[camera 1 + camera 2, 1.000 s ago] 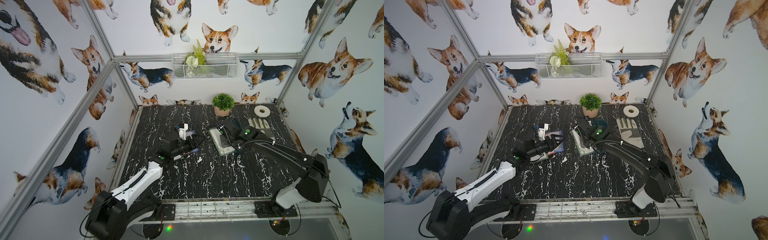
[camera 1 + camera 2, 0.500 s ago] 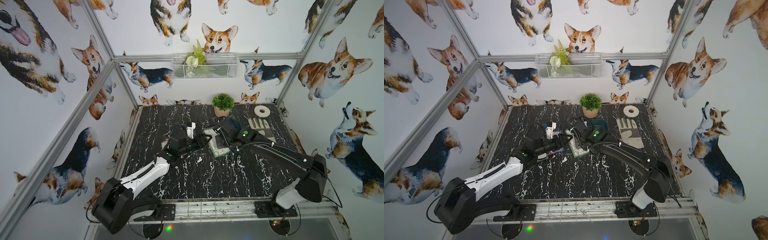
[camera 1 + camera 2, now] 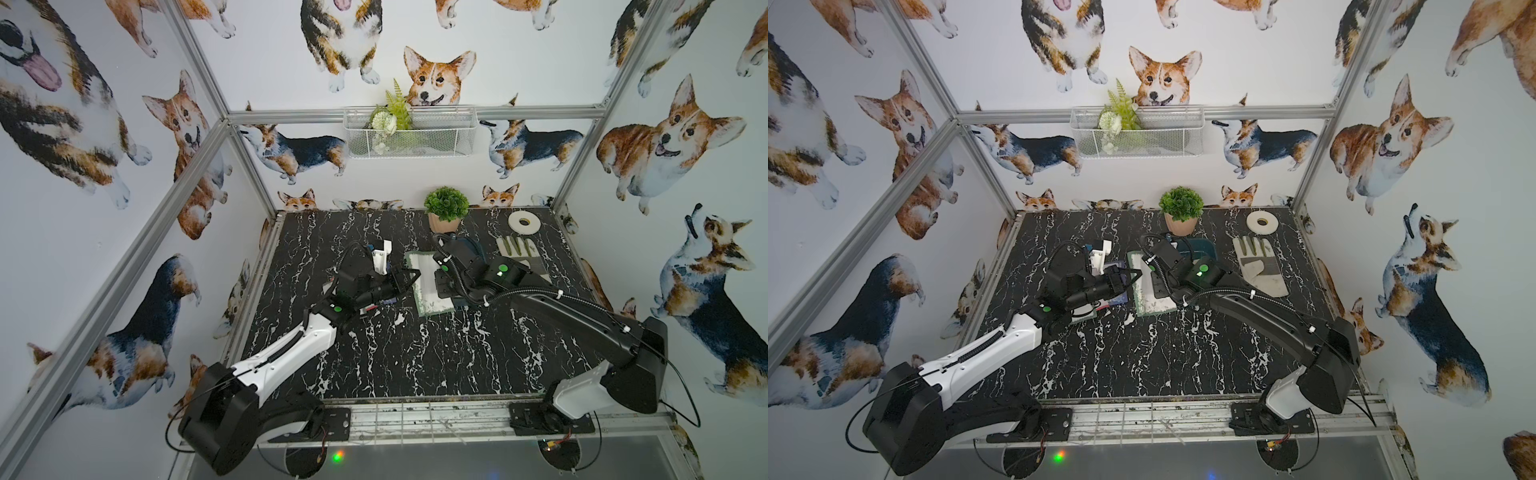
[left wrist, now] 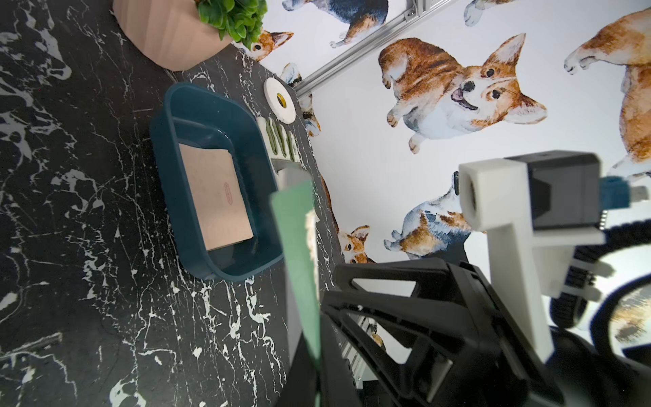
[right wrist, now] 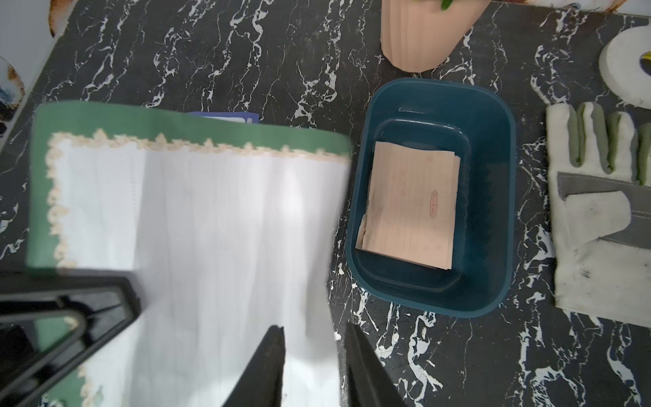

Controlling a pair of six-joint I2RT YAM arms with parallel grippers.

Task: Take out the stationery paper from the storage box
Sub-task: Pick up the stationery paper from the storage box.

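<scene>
On the black marble table [image 3: 415, 353], the right arm hides most of the storage box [image 5: 493, 148] in both top views; peach stationery paper [image 5: 412, 208] lies flat inside it, lengthwise. Beside the box, a green-bordered sheet [image 3: 424, 291] runs front to back, blurred in the right wrist view. The left gripper [image 3: 411, 276] is clamped on its left edge, and the right gripper [image 5: 315, 329] straddles its right edge, jaws parted.

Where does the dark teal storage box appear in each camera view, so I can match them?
In a top view: the storage box is only a sliver behind the right arm, just below the plant pot.
In a top view: more shows, again between pot and arm.
Left wrist: whole box, near the pot, stationery paper inside.
Right wrist: whole box, beside the pot and the work glove.
Shared landmark: the peach plant pot.
</scene>
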